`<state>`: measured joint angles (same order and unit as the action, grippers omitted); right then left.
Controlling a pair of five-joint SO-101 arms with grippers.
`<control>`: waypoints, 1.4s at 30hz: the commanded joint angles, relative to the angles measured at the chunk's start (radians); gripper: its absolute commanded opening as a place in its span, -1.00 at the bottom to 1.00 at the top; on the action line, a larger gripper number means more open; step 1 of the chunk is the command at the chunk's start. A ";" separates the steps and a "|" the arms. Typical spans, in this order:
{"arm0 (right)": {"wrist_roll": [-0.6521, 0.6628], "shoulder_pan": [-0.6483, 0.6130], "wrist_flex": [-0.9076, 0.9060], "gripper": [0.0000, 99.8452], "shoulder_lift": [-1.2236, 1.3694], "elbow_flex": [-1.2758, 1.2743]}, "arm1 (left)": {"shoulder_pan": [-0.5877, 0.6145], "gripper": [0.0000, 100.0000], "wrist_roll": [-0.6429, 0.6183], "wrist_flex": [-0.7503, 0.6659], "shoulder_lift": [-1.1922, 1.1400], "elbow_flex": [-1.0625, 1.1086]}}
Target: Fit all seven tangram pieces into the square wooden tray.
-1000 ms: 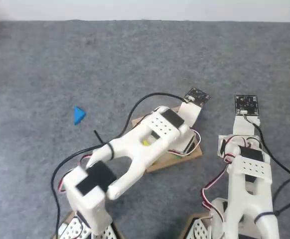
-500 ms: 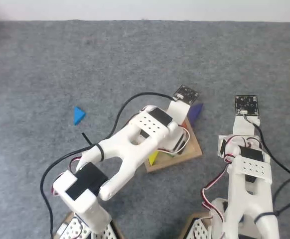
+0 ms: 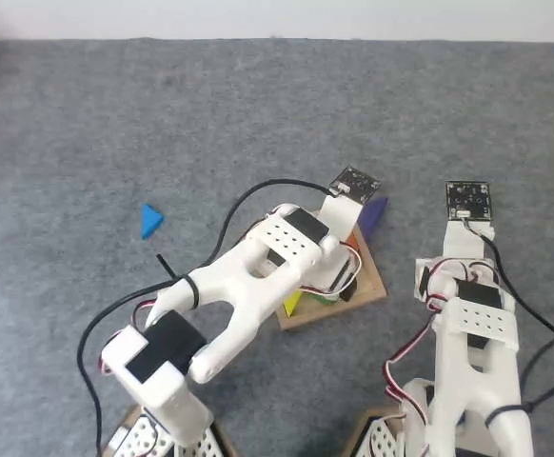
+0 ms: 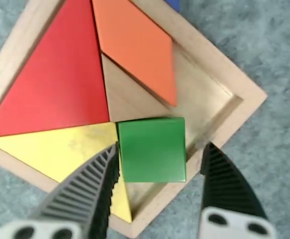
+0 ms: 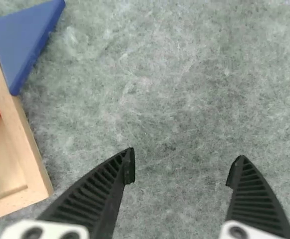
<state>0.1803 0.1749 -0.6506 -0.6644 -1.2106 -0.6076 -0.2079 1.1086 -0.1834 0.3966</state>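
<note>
A: Left gripper (image 4: 159, 149)?
B: Spread, one jaw either side of the green square (image 4: 152, 149), pinching nothing. One finger (image 4: 97, 179) is right at the square's edge on the yellow side; the other stands apart from it.
A: Square in the tray?
B: Yes, inside the wooden tray (image 4: 237, 97). One corner meets the red triangle (image 4: 55, 84) and one side runs along the yellow triangle (image 4: 60, 149). The orange parallelogram (image 4: 135, 50) lies against the red's other side, with a plain wood triangle between it and the square. Flat or tipped, can't tell.
A: So the step is letting the square go?
B: Looks like it. To do it well, go straight up with no sideways drift, because that near finger could catch the edge and drag the square off the yellow. Maybe nudge it flush first. I judge the spot between red, orange and green is already filled by a small triangle.
A: Right gripper (image 5: 185, 164)?
B: Spread too, nothing between the jaws, over the carpet (image 5: 185, 74) just beside the tray's corner.
A: Loose pieces?
B: The dark blue triangle (image 5: 23, 37) is outside, touching the tray rim. The small light blue triangle (image 3: 150, 220) is on the carpet, well apart from the tray on the left arm's side. Five in, so past halfway.
</note>
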 commanded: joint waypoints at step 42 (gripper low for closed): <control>-0.009 -0.008 0.002 -0.39 -0.027 0.044 | 0.261 -0.48 0.180 -0.206 0.244 0.177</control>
<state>0.1803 0.1749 -0.6506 -0.6644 -1.2106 -0.4373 -0.0499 0.9106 -0.0023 0.6421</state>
